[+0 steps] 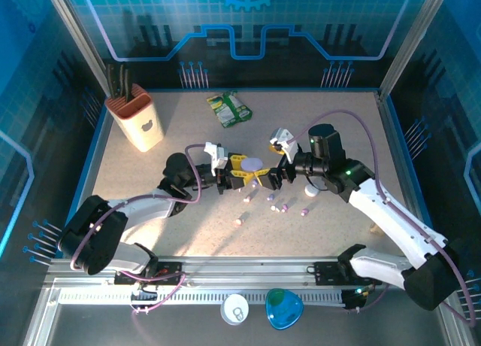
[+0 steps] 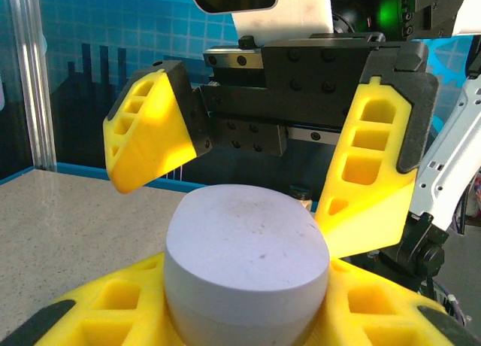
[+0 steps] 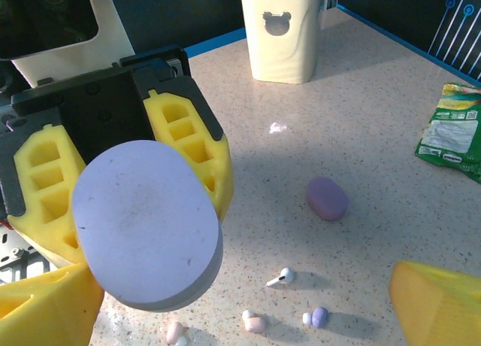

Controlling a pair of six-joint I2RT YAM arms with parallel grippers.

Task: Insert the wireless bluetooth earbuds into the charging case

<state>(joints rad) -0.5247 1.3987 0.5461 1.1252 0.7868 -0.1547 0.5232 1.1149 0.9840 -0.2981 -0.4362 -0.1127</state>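
A lavender charging case [image 2: 246, 256] sits clamped between my left gripper's [image 1: 242, 170] yellow fingers [image 2: 98, 308], held above the table with its flat face [image 3: 146, 222] turned toward the right arm. My right gripper [image 1: 270, 177] stands open just in front of that case, a finger [image 2: 150, 132] on either side of it and not touching it. Several tiny earbuds lie loose on the table below: a white stemmed one [image 3: 282, 277], a pink one [image 3: 253, 323], a purple one [image 3: 316, 317], another pink one [image 3: 175, 332]. From above they form a scatter [image 1: 285, 207].
A purple pebble-shaped case [image 3: 327, 198] lies on the table beyond the earbuds, and a white one [image 1: 310, 190] by the right wrist. A cream knife holder [image 1: 137, 120] stands back left, a green packet [image 1: 230, 109] at the back. Two round items [image 1: 284, 308] rest on the front rail.
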